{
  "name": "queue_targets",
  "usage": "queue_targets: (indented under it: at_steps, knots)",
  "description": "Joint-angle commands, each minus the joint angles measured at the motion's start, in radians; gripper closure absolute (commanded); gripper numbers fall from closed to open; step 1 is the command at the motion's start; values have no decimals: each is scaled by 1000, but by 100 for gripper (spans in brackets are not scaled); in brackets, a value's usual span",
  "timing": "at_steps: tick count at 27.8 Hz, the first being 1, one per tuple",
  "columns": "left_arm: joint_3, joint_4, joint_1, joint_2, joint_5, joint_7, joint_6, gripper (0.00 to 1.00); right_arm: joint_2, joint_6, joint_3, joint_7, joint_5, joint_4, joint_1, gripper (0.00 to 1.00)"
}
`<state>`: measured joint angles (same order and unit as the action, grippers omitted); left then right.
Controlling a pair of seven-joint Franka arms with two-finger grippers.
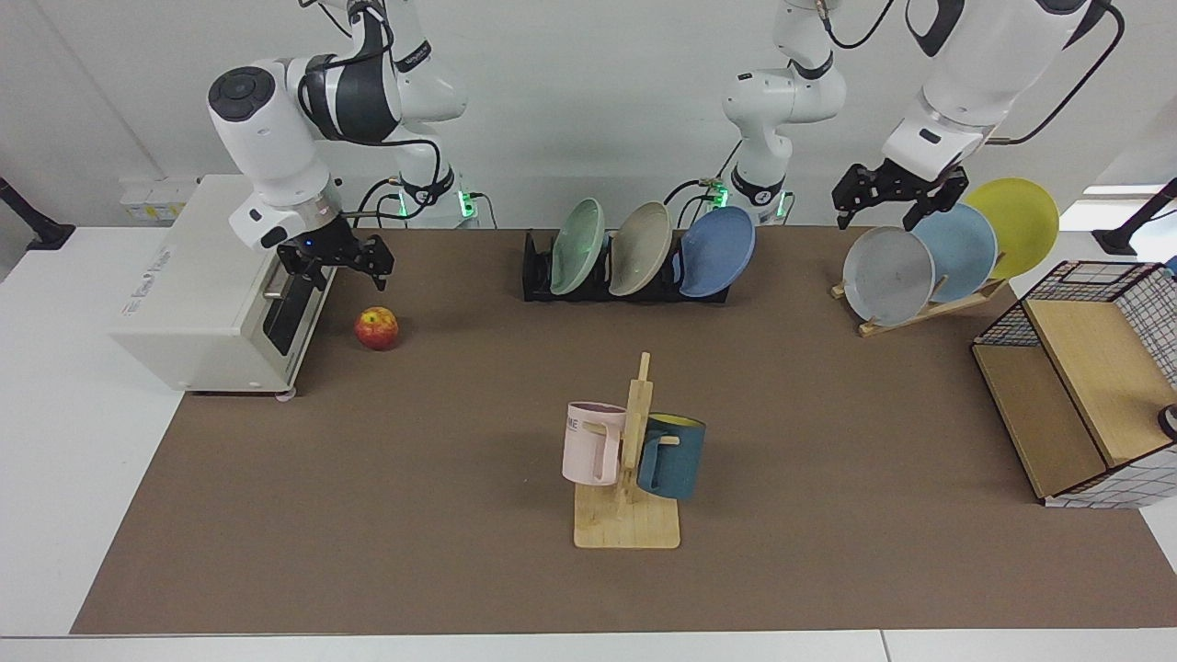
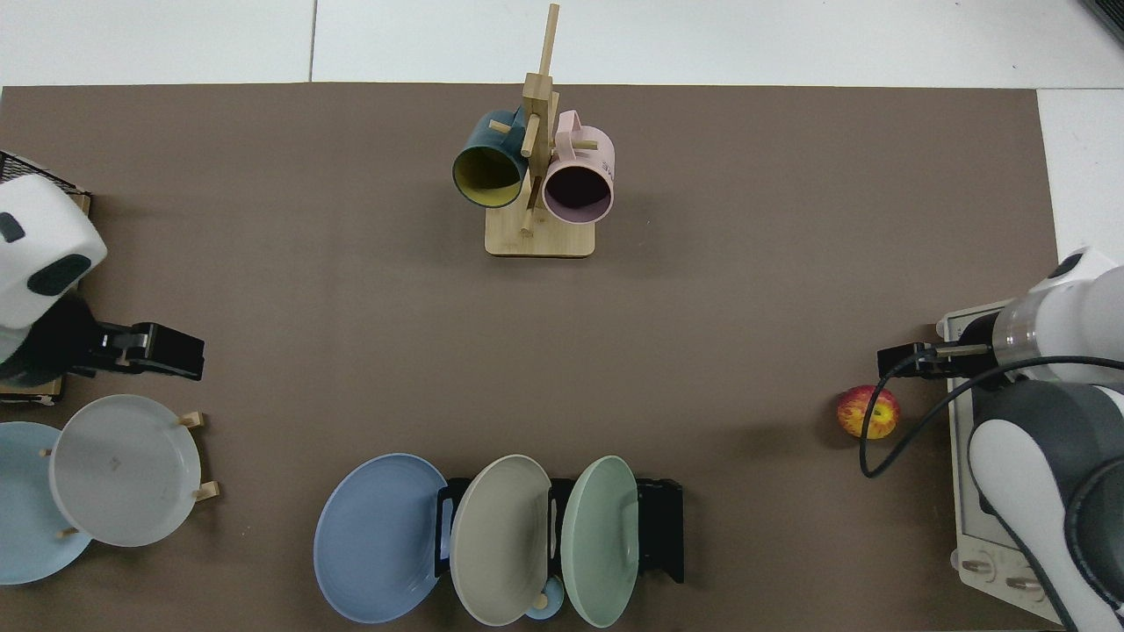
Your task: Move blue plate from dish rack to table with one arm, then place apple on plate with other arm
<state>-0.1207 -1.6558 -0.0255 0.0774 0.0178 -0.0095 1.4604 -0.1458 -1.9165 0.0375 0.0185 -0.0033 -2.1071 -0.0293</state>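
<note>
On the far side of the table (image 1: 828,552), I see the blue plate (image 1: 719,251) standing in the dish rack (image 1: 536,272), with neither arm touching it.

It leans in the rack's right-hand slot in the facing view, beside a beige plate (image 1: 641,248) and a green plate (image 1: 577,245). My left gripper (image 1: 888,196) hangs with its fingers spread apart, above the grey plate (image 1: 887,275) on the wooden stand (image 1: 924,311) at the right, well apart from the rack. My right gripper (image 1: 338,264) is also released and holds nothing; it hovers at the left, by the front of the white oven (image 1: 198,294) and just above the apple (image 1: 377,328), which sits on the brown mat. A mug tree (image 1: 628,487) with a pink mug (image 1: 592,443) and a dark blue mug (image 1: 673,456) stands near the middle.
</note>
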Motion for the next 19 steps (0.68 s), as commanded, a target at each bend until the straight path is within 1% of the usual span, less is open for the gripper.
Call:
queue_targets:
  at_steps: [1,3,9,11,13,15,17,19]
  knots:
    - [-2,-235,45,160,16,5,101,0,-12,-85,-7,-11,-24,-91,23,0]
    - [-2,-289,61,192,17,3,123,0,-9,-105,-7,-11,-29,-117,23,0]
    - [-2,-370,108,206,36,-7,156,0,3,-160,-7,-11,-41,-178,25,0]
    - [-2,-430,146,211,39,-21,191,0,9,-176,-7,-11,-44,-192,38,0]
    - [-2,-495,180,234,39,-46,225,0,20,-179,-7,-11,-44,-197,43,0]
    - [-2,-564,196,261,40,-50,262,0,32,-182,-7,-11,-47,-198,45,0]
    - [-2,-619,206,272,39,-50,290,0,45,-191,-7,-11,-53,-203,49,0]
    - [-2,-663,234,277,40,-52,310,0,48,-206,-7,-11,-60,-217,55,0]
